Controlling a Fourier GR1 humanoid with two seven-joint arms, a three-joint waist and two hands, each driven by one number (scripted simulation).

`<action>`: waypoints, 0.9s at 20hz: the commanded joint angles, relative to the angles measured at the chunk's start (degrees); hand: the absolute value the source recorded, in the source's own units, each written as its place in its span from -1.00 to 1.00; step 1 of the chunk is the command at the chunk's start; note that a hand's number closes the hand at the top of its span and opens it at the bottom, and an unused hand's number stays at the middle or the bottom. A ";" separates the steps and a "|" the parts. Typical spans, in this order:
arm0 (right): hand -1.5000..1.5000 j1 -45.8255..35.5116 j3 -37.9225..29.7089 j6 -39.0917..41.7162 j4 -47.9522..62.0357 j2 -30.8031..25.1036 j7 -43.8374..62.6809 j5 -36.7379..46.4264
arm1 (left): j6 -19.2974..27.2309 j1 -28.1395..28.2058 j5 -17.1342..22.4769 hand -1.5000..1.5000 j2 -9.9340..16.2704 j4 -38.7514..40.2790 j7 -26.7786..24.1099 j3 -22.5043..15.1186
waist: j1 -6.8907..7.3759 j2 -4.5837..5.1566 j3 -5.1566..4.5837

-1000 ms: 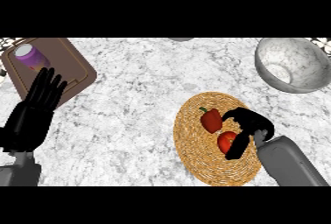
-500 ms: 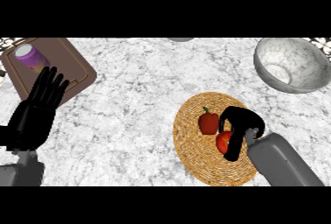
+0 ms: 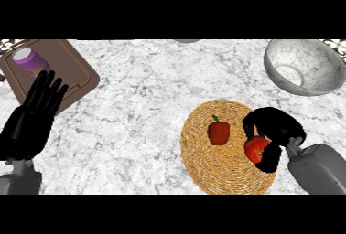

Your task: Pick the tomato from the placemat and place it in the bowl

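Placemat [image 3: 219,171]: round woven mat on the marble counter [image 3: 142,119]; every place below is given from it.
Tomato [image 3: 256,149]: on the mat's right part, partly hidden by the right hand.
Right hand [image 3: 277,130]: over the mat's right edge, fingers and thumb curled round the tomato, so it has hold of it.
Red pepper [image 3: 218,132]: on the mat, left of the tomato, apart from the hand.
Bowl [image 3: 307,68]: above and right of the mat, well apart.
Left hand [image 3: 34,119]: far left of the mat, open, fingers straight and pointing up, holding nothing.
Cutting board [image 3: 71,68]: up and far left of the mat, behind the left hand's fingertips.
Purple cup [image 3: 30,60]: on the board.
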 commanded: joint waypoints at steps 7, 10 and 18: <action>1.00 5.15 -12.00 -8.01 -14.38 -10.06 -9.93 0.58 | -0.60 -1.83 0.62 0.00 1.25 0.58 1.53 1.94 | -0.79 -0.19 -0.06; 1.00 5.89 -19.12 -9.72 -16.41 -13.92 -10.37 -0.11 | -0.62 1.00 -0.54 0.00 -0.98 0.61 -0.88 0.38 | -1.03 -0.26 -0.06; 1.00 -2.00 -30.88 -7.10 -14.93 -14.06 -1.96 -1.71 | -0.53 -0.08 -1.75 0.00 -1.35 0.05 -0.19 -0.16 | 0.39 0.03 -0.05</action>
